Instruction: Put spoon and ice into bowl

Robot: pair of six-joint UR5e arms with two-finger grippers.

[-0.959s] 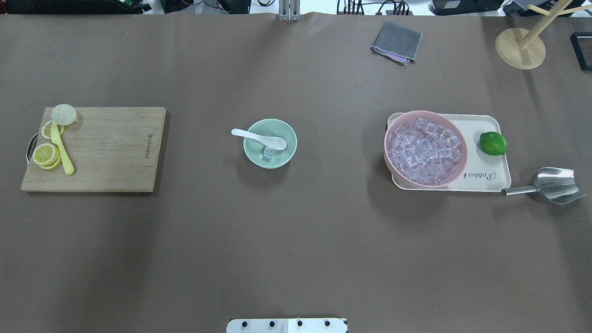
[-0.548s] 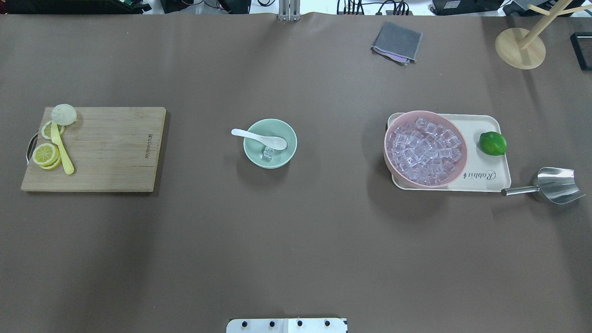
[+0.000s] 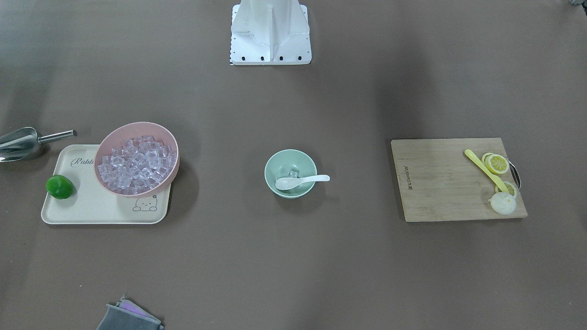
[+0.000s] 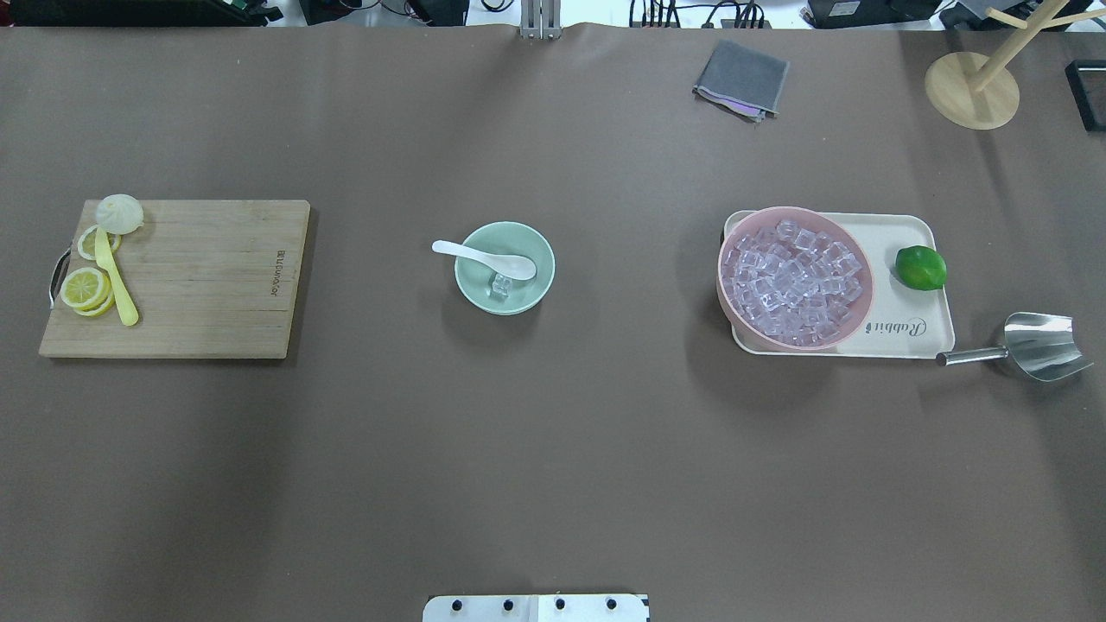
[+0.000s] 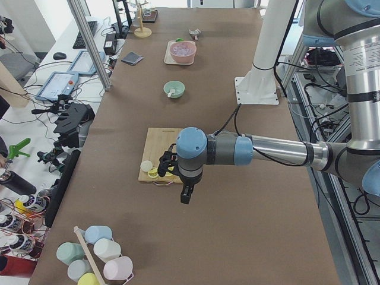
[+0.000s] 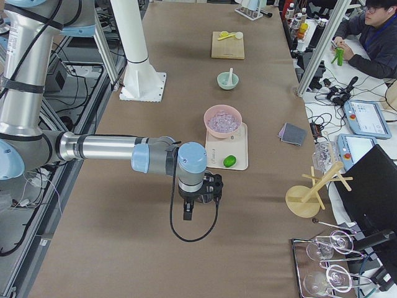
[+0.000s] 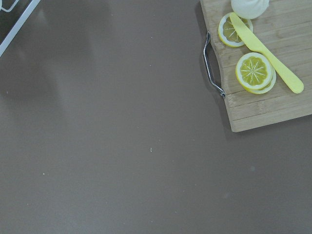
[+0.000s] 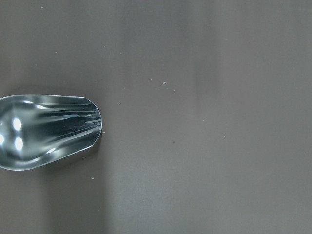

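The mint-green bowl (image 4: 545,259) stands at the table's middle, also in the front view (image 3: 270,167). The white spoon (image 4: 484,257) lies in it, scoop inside and handle over the left rim. A clear ice cube (image 4: 499,286) sits on the bowl's bottom under the spoon. Neither gripper shows in the overhead or front view. My left gripper (image 5: 186,193) hangs over the table beyond the cutting board's end. My right gripper (image 6: 187,211) hangs near the tray's end. Both are far from the bowl, and I cannot tell whether they are open or shut.
A pink bowl (image 4: 722,259) full of ice cubes and a lime (image 4: 920,267) sit on a cream tray (image 4: 916,337). A metal scoop (image 4: 1037,345) lies to its right. A cutting board (image 4: 199,285) holds lemon slices and a yellow knife (image 4: 117,281). A grey cloth (image 4: 741,79) and a wooden stand (image 4: 972,91) sit at the back.
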